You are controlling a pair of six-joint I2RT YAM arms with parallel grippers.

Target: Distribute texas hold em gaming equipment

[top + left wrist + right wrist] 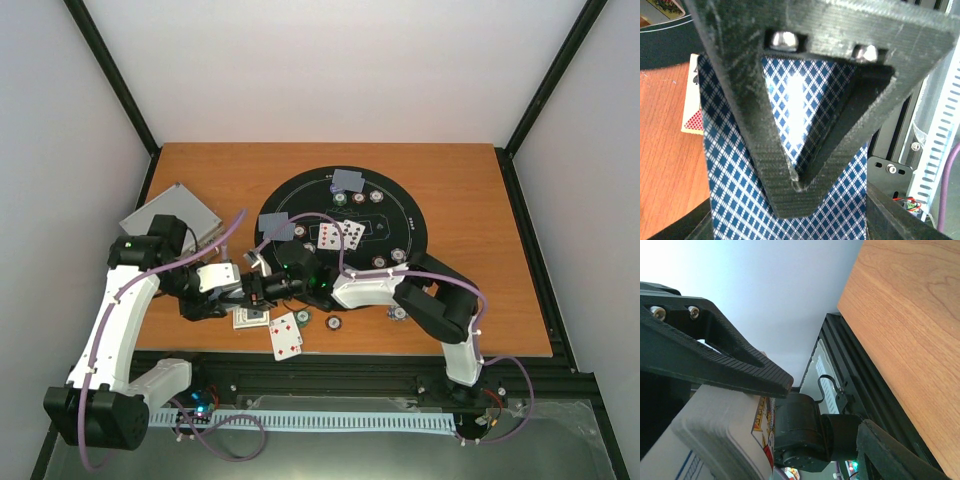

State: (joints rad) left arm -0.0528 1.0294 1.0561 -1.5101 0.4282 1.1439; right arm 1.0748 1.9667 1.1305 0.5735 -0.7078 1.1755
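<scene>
My left gripper is shut on playing cards with a blue-and-white diamond back, held well above the table's front part. My right gripper faces it. Its jaws stand apart, and a thick stack of picture cards lies by the upper finger. A small deck and two face-up red cards lie near the front edge. The black mat holds face-down cards, face-up cards and chips. More chips sit on the wood.
A silver case lies at the left behind the left arm. The black frame rail runs along the table's near edge, close under both grippers. The right arm's elbow rests over the mat's front rim.
</scene>
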